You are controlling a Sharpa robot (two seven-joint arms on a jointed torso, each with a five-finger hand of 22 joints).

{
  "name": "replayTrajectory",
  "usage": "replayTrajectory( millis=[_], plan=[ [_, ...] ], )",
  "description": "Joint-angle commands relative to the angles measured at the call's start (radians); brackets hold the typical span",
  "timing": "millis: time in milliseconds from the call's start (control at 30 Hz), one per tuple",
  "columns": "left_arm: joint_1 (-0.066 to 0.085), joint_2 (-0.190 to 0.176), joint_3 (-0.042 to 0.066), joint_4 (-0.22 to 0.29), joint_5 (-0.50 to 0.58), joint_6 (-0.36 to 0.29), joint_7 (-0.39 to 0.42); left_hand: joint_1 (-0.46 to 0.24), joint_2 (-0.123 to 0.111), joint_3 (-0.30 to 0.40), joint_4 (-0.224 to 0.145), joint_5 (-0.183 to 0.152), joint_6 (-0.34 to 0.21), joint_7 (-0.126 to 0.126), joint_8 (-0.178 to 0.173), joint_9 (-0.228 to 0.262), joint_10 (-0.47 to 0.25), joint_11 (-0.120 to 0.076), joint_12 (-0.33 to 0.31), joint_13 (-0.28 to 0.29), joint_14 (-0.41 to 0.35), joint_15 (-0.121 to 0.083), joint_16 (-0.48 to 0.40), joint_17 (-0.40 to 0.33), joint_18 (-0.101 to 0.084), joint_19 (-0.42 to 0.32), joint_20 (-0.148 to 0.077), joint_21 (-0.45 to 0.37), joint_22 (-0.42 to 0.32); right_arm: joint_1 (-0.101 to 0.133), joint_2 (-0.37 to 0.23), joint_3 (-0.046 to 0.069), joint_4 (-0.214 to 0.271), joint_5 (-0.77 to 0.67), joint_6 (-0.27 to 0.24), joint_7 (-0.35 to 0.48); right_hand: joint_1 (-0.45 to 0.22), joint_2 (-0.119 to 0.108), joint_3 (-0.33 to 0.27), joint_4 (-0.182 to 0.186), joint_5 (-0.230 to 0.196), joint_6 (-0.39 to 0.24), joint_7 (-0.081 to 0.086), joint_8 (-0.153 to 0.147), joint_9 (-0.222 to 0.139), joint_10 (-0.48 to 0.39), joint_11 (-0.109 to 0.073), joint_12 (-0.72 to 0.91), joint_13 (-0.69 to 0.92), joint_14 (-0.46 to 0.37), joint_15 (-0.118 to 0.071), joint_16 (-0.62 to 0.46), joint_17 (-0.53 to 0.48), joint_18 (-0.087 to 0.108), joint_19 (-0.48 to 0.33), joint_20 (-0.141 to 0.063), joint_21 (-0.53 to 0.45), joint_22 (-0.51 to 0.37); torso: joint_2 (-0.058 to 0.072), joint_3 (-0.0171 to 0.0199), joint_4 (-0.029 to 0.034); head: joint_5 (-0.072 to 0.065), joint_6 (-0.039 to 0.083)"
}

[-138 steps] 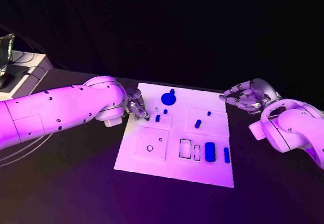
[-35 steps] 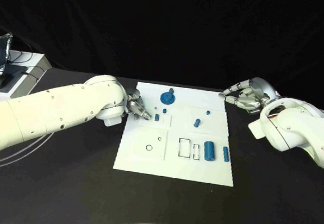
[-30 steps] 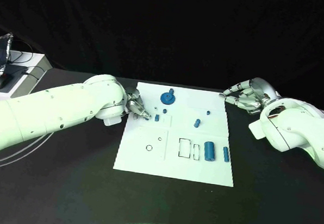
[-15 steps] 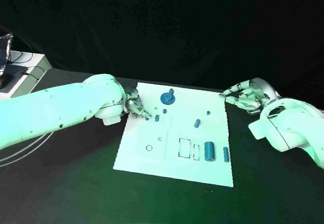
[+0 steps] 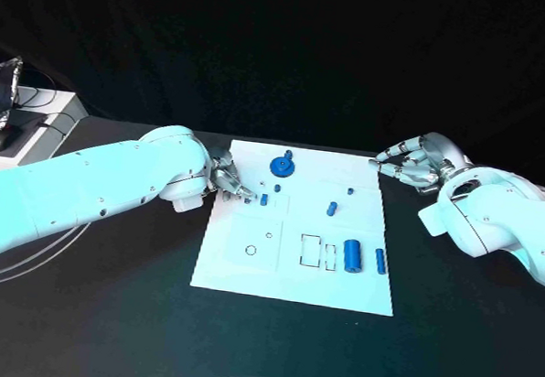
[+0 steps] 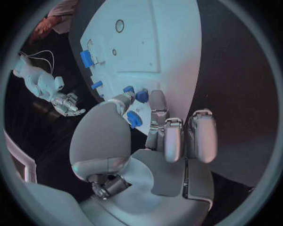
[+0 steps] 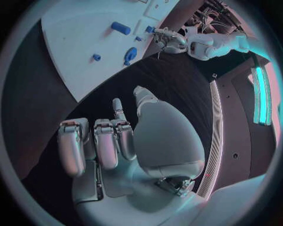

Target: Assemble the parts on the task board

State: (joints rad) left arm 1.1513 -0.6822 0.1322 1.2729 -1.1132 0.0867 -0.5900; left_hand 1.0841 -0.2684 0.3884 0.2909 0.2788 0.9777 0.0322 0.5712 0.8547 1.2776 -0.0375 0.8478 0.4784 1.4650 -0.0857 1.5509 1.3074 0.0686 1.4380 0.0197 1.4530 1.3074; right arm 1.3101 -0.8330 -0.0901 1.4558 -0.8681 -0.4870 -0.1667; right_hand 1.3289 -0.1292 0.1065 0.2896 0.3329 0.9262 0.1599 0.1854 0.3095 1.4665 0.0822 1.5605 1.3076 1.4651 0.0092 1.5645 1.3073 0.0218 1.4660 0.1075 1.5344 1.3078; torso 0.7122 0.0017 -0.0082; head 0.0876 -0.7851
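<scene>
1. The left robot hand [image 5: 230, 183] rests at the task board's [image 5: 292, 283] left edge, thumb and a finger pinching a small blue part [image 6: 134, 118].
2. The right robot hand [image 5: 412, 163] hovers off the board's far right corner, fingers curled in, holding nothing.
3. Other blue parts [image 5: 352, 254] lie on the white board on the black table [image 5: 99, 316].

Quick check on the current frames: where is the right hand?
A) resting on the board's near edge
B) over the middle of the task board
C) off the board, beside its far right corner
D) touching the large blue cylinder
C: the head view shows the right hand over the black table just past the far right corner of the task board, fingers curled, holding nothing and touching no part.
</scene>
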Motion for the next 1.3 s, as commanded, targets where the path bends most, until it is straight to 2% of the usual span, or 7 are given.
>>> replayTrajectory(
  millis=[33,233,500,800,900,1067,1300],
  plan=[
    [0.000,-0.004,0.003,0.005,0.024,-0.034,0.015,0.000,0.015,-0.022,0.001,-0.020,0.007,0.001,-0.007,-0.001,-0.003,0.002,-0.003,0.002,0.093,-0.004,-0.002,0.218,-0.018,0.002,0.003,-0.002,0.068,-0.001,-0.001,0.000,0.001,-0.005,0.005,0.012,-0.006,0.000,0.007,0.001,0.007,-0.008,-0.002,0.006,0.001,0.095,-0.007,0.000,0.255,0.099,-0.008,-0.003,0.234,-0.010,0.084,-0.004,-0.006,0.229,0.001,-0.0006,-0.0003,-0.001,0.001],
    [-0.001,-0.017,0.027,0.014,0.064,-0.109,0.040,0.021,0.052,-0.137,0.002,-0.030,-0.067,0.033,-0.058,-0.019,-0.049,0.029,-0.010,0.001,0.085,0.017,-0.015,0.189,-0.010,-0.019,0.018,-0.024,0.037,-0.001,-0.002,0.000,0.002,-0.004,0.005,0.012,-0.006,0.000,0.007,0.001,0.007,-0.008,-0.002,0.006,0.001,0.095,-0.007,0.000,0.255,0.099,-0.008,-0.003,0.234,-0.010,0.084,-0.004,-0.006,0.229,0.000,-0.0009,0.0007,-0.003,0.000],
    [-0.001,-0.040,0.055,0.033,0.126,-0.156,0.081,0.035,0.088,-0.231,0.003,-0.027,-0.104,0.050,-0.065,-0.038,-0.082,0.044,0.002,0.002,0.080,0.031,-0.023,0.175,-0.004,-0.036,0.030,-0.042,0.012,-0.001,-0.003,0.000,0.002,-0.004,0.004,0.013,-0.006,0.000,0.007,0.001,0.007,-0.008,-0.002,0.006,0.001,0.095,-0.007,0.000,0.255,0.099,-0.008,-0.003,0.234,-0.010,0.084,-0.004,-0.006,0.229,0.000,-0.0012,0.0008,-0.002,0.001],
    [-0.003,-0.050,0.062,0.039,0.177,-0.143,0.134,0.094,0.113,-0.265,0.002,-0.024,-0.146,0.070,-0.074,-0.070,-0.134,0.063,-0.002,-0.005,0.065,0.049,-0.042,0.135,0.007,-0.071,0.045,-0.075,-0.031,-0.003,-0.004,0.000,0.002,-0.007,0.003,0.015,-0.012,0.000,0.010,0.000,0.008,-0.010,-0.002,0.007,0.004,0.095,-0.007,0.000,0.255,0.099,-0.008,-0.003,0.234,-0.010,0.084,-0.004,-0.007,0.229,-0.001,-0.0007,0.0012,-0.002,0.003],
    [-0.004,-0.053,0.062,0.041,0.178,-0.143,0.166,0.202,0.134,-0.222,-0.002,-0.014,-0.164,0.079,-0.087,-0.103,-0.168,0.069,-0.013,-0.015,0.055,0.053,-0.052,0.112,0.014,-0.091,0.050,-0.094,-0.056,-0.003,-0.004,0.000,0.002,-0.008,0.003,0.016,-0.012,0.000,0.010,0.000,0.008,-0.010,-0.002,0.007,0.004,0.095,-0.007,0.000,0.255,0.099,-0.008,-0.003,0.234,-0.010,0.084,-0.004,-0.007,0.229,-0.001,-0.0003,0.0003,-0.002,0.005],
    [-0.016,-0.064,0.062,0.051,0.156,-0.137,0.196,0.332,0.108,-0.084,0.000,-0.018,-0.145,0.085,-0.103,-0.177,-0.230,0.078,-0.079,-0.068,0.016,0.063,-0.092,0.030,0.030,-0.145,0.060,-0.148,-0.122,-0.004,-0.006,0.000,0.002,-0.008,0.005,0.016,-0.012,0.000,0.010,0.000,0.008,-0.010,-0.002,0.007,0.004,0.095,-0.007,0.000,0.254,0.098,-0.008,-0.003,0.233,-0.010,0.085,-0.004,-0.006,0.229,-0.002,0.0009,0.0004,-0.003,0.008],
    [-0.042,-0.078,0.062,0.067,0.132,-0.111,0.178,0.155,0.075,-0.101,0.004,-0.021,-0.120,0.094,-0.104,-0.230,-0.194,0.087,-0.072,-0.085,0.026,0.072,-0.077,0.045,0.024,-0.122,0.069,-0.132,-0.098,-0.005,-0.010,0.000,0.004,-0.008,0.006,0.016,-0.011,0.000,0.011,0.000,0.008,-0.010,-0.002,0.008,0.004,0.095,-0.007,0.000,0.255,0.099,-0.008,-0.003,0.235,-0.010,0.085,-0.004,-0.006,0.229,-0.001,0.0004,0.0004,-0.002,0.011]
  ],
)
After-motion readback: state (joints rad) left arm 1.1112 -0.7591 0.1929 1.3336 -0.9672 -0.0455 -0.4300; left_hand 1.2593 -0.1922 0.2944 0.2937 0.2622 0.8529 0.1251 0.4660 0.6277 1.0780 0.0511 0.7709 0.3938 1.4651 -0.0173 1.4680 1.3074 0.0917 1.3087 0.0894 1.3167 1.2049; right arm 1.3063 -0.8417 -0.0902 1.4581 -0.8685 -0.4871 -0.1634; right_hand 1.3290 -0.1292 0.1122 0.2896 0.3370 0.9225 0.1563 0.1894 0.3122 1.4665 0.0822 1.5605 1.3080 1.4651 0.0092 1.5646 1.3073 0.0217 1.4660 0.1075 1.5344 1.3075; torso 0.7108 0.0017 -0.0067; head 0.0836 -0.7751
